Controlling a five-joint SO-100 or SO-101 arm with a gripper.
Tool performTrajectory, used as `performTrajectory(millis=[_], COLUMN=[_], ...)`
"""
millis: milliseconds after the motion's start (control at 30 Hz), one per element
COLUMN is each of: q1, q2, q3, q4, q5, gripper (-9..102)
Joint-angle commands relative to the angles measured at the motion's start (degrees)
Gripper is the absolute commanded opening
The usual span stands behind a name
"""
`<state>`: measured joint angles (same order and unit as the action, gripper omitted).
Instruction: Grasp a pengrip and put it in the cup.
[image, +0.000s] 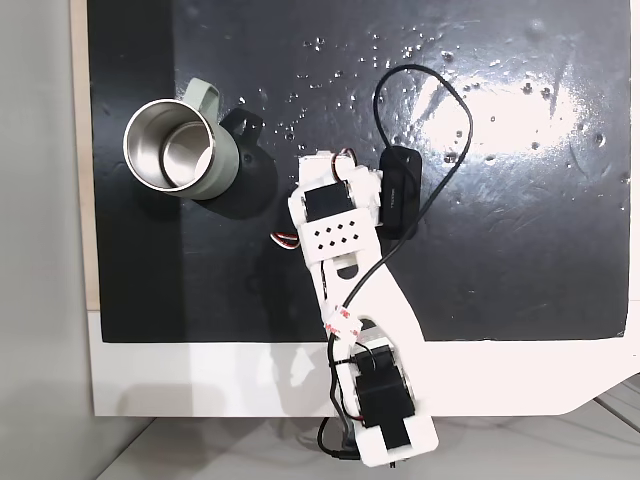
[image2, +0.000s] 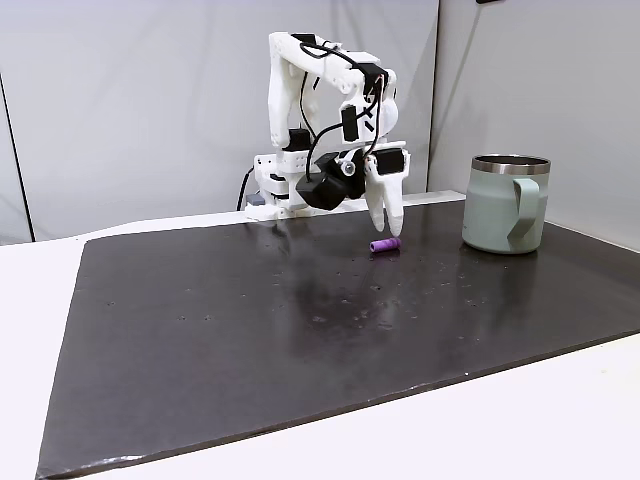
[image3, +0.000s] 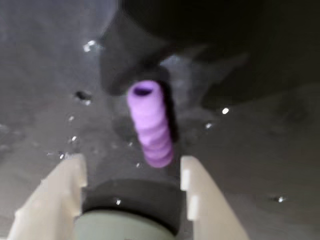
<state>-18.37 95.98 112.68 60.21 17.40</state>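
Here your gripper (image3: 132, 172) hangs spread over the pengrip (image3: 149, 123), likely light, soft and apt to roll, so pinch across its ribbed middle.

Your claw (image3: 132, 167) hangs open over the dark table (image3: 260, 150), its pale fingers (image3: 60, 190) flanking the near end of the purple ribbed pengrip (image3: 149, 125) lying there.

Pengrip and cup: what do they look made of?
Pengrip: likely soft rubber or silicone, matte light purple, with ribbed rings and a hollow end. Cup: looks like steel, with a shiny mirror-like interior and rim; the outside has a matte sage-green coating, probably paint or powder coat.
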Motion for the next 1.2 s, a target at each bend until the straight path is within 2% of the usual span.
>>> performTrajectory(millis=[0, 200, 300, 400, 533, 667, 933, 1167], q1=[-0.18, -0.35, -0.70, -1.58, -2.37, -3.08, -8.88, -13.54], q2=[-2.20, -8.09, -9.05, -9.40, -8.79, -2.99, 7.47, 7.29], q3=[-3.69, -5.45, -5.54, -5.54, -5.54, -5.98, -21.18, -32.17], q4=[0.79, 0.00, -1.14, -1.49, -1.76, -0.35, 11.60, 12.66], q5=[0.53, 0.44, 0.70, 0.70, -0.79, -1.49, -4.75, -2.81], gripper=[24, 22, 17, 6, 0, 0, 0, 0])
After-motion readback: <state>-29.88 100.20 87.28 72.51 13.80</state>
